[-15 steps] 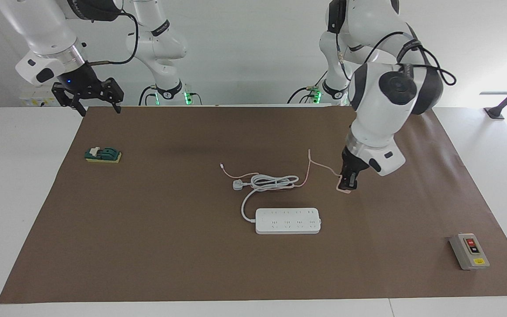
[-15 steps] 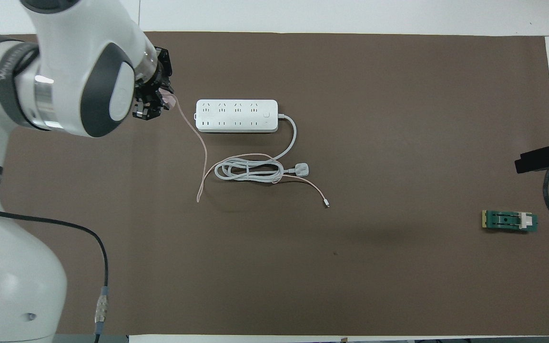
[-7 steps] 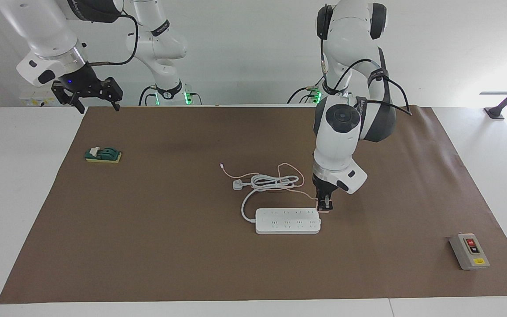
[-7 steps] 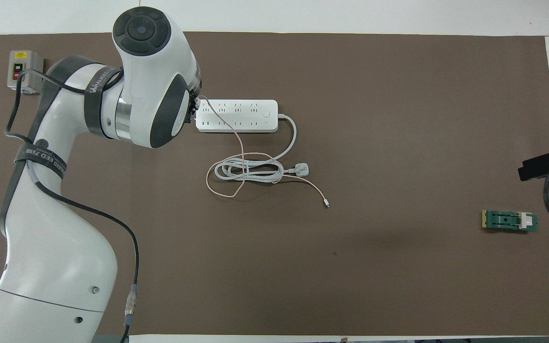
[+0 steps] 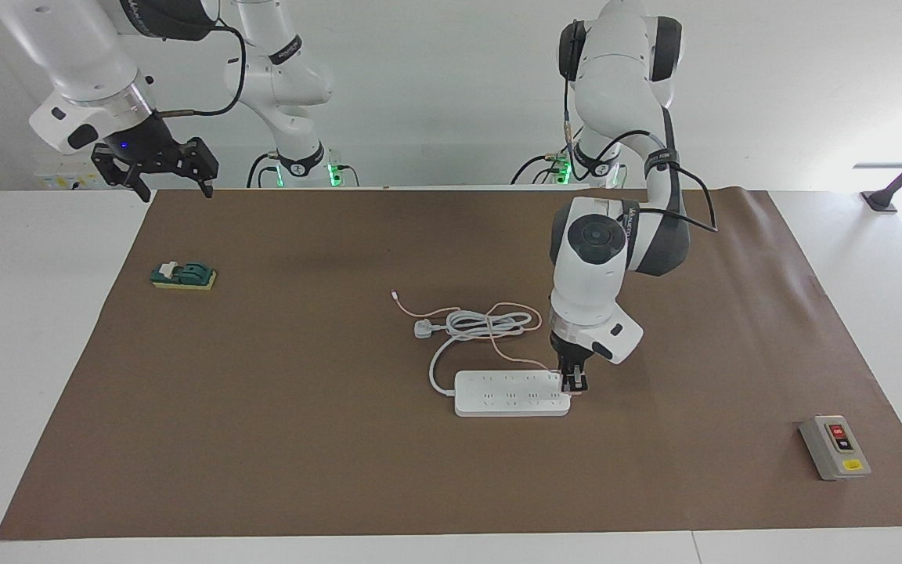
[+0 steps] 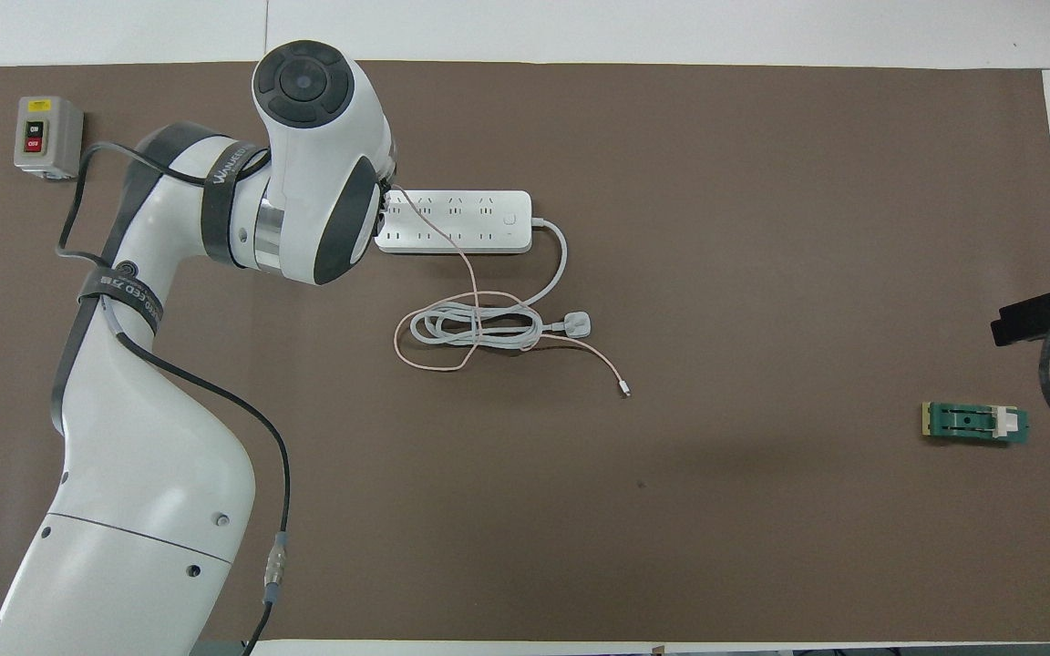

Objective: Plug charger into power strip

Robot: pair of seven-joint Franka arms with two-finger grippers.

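Note:
The white power strip (image 5: 510, 394) lies flat in the middle of the brown mat, and it also shows in the overhead view (image 6: 461, 223). My left gripper (image 5: 574, 382) points down onto the strip's end toward the left arm's end of the table. It is shut on the charger, whose body is hidden between the fingers and under the arm. The charger's thin pink cable (image 5: 517, 359) runs from the gripper across the strip (image 6: 452, 264), loops around the strip's coiled white cord (image 6: 475, 325) and ends in a tiny connector (image 6: 625, 392). My right gripper (image 5: 155, 168) waits open in the air over the right arm's end.
A white three-pin plug (image 5: 423, 328) lies by the coiled cord, nearer to the robots than the strip. A grey box with red and black buttons (image 5: 835, 446) stands toward the left arm's end. A small green block (image 5: 183, 276) lies toward the right arm's end.
My left gripper carried the charger from the mat beside the strip over to the strip's end and came down onto it. The pink cable was dragged along. The right arm stayed put.

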